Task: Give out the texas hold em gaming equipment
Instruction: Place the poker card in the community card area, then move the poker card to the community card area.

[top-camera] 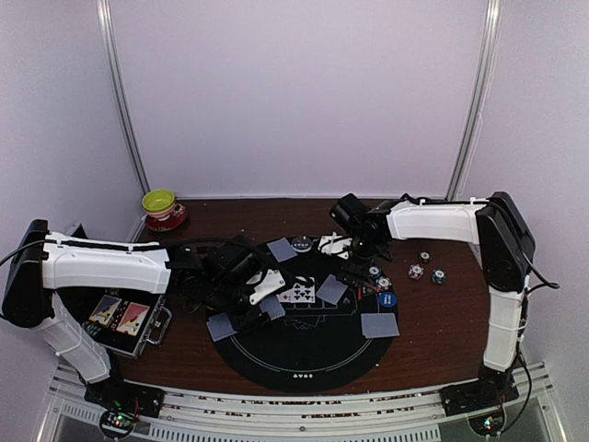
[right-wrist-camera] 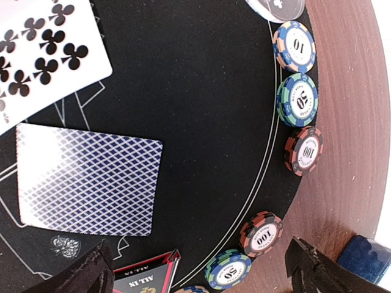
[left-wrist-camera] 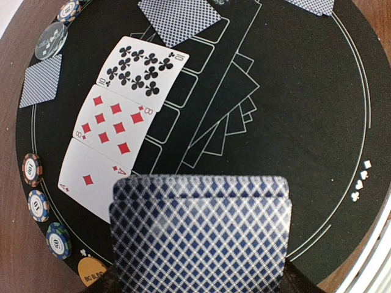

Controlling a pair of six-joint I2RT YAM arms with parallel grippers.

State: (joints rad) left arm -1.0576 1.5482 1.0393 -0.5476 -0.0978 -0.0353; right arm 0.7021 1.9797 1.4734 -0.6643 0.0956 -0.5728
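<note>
Where room stays open: the brown wooden counter (top-camera: 451, 322) is mostly bare right of the mat.
Mat: round black felt mat (top-camera: 304, 359), near half uncovered.
Left hand: the left hand (left-wrist-camera: 201, 284) is clenched on a deck of blue-lattice-backed playing cards (left-wrist-camera: 201, 232).
Right hand: the right hand (right-wrist-camera: 198, 274) is released, fingers wide, nothing between them.
Face-up cards: ten of clubs (left-wrist-camera: 143, 73), eight of diamonds (left-wrist-camera: 113, 122) and ace of diamonds (left-wrist-camera: 88, 180) overlap in a row on the mat.
Chips: round edge-striped poker chips (right-wrist-camera: 297, 101) line the mat's rim, and a red one (right-wrist-camera: 303, 151) juts onto the wood.

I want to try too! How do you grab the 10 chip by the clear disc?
Probably from above, pinching the 10 chip by its rim: one finger on the mat side, one on the wood side. It lies flat, and the clear disc and green chip crowd its other sides.
</note>
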